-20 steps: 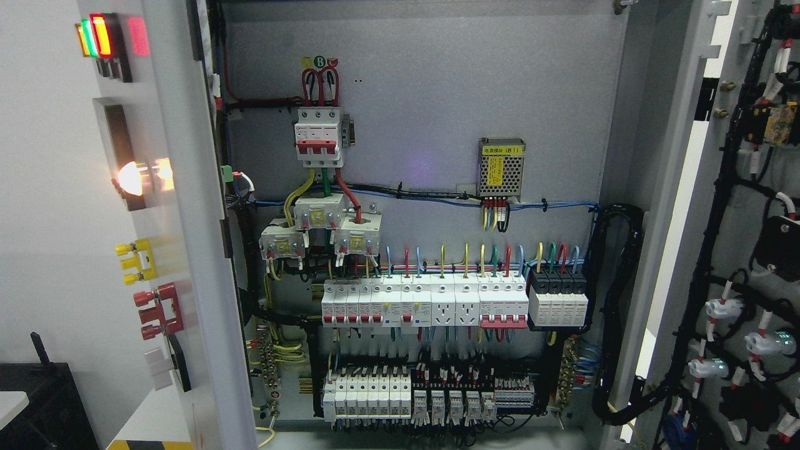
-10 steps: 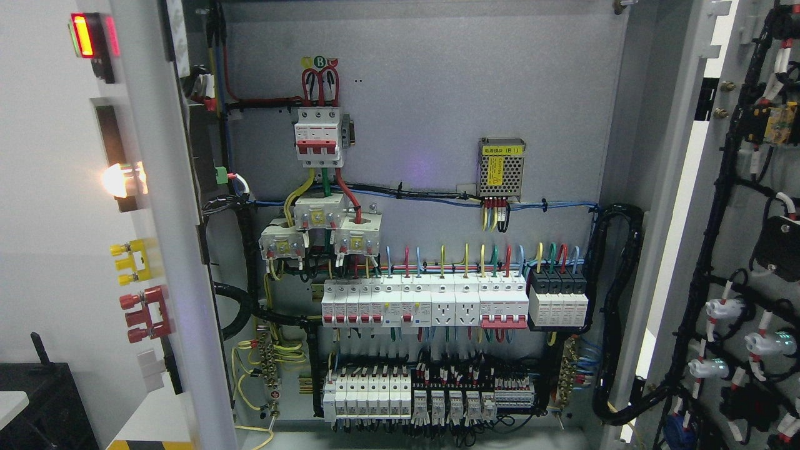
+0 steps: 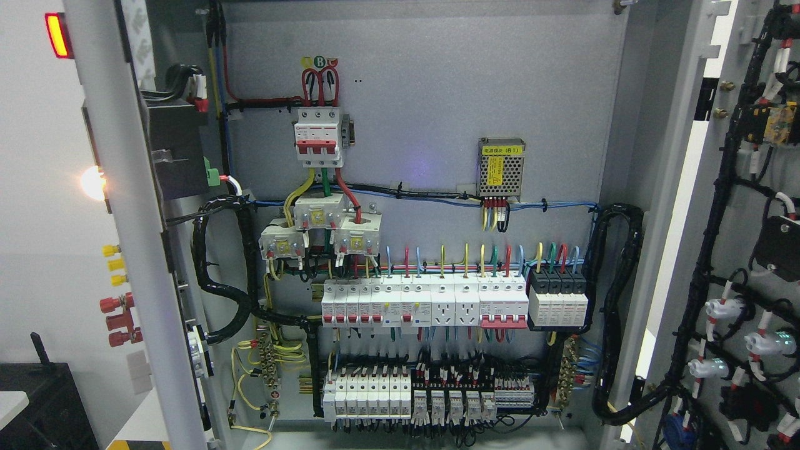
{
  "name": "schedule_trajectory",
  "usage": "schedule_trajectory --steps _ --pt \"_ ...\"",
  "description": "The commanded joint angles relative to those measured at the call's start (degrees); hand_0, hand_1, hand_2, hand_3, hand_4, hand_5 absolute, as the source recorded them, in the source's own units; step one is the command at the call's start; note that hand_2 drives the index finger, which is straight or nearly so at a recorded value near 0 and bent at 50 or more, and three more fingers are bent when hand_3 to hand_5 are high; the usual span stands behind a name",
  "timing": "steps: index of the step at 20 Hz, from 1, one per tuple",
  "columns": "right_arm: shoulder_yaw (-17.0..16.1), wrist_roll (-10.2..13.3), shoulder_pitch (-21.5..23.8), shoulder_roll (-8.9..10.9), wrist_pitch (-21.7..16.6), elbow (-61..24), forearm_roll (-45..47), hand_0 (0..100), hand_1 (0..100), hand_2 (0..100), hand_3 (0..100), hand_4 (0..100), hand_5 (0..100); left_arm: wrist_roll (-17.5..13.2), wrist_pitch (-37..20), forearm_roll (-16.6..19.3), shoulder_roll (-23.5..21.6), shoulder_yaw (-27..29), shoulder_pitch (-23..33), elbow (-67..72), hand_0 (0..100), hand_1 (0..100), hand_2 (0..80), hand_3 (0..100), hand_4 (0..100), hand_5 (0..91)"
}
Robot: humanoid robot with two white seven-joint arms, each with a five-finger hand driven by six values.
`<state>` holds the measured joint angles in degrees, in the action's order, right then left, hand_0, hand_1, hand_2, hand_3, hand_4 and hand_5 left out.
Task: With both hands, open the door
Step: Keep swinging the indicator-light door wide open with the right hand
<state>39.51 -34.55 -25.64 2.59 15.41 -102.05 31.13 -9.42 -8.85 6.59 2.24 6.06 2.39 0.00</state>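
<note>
The grey electrical cabinet stands with both doors swung out. The left door (image 3: 134, 250) shows nearly edge-on at the picture's left, with a red indicator lamp (image 3: 56, 34), a glowing lamp (image 3: 92, 183) and yellow and red terminals (image 3: 119, 319) on its outer face. The right door (image 3: 744, 250) is wide at the right, its inner side carrying black cable looms and lamp backs. Between them lies the back panel (image 3: 437, 94) with a red three-pole breaker (image 3: 319, 137), rows of white breakers (image 3: 425, 303) and a small power supply (image 3: 500, 167). Neither hand shows.
A black wire loom (image 3: 215, 275) runs from the left door's inner side into the cabinet. Another thick loom (image 3: 615, 312) loops to the right door. A black object (image 3: 37, 406) and a white surface with striped edge (image 3: 144, 431) sit at the lower left.
The left door has swung further out to the left, its outer face narrowing and more of its inner side, black box and wire loom coming into sight. The right door has not moved.
</note>
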Motion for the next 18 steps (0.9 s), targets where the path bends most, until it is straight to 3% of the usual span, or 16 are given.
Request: schedule_trajectory --steps 1,18 --pt "1.62 0.01 -0.02 -1.45 0.32 -0.25 -1.50 38 0 0 0 0 0 0.01 -0.03 0.00 0.05 0.00 -0.02 0.88 0 0 0.0 0 0 0.0" --pt "3.02 0.09 -0.55 -5.40 1.20 -0.25 -5.81 38 0 0 0 0 0 0.01 -0.02 0.00 -0.04 0.00 -0.02 0.88 0 0 0.0 0 0 0.0"
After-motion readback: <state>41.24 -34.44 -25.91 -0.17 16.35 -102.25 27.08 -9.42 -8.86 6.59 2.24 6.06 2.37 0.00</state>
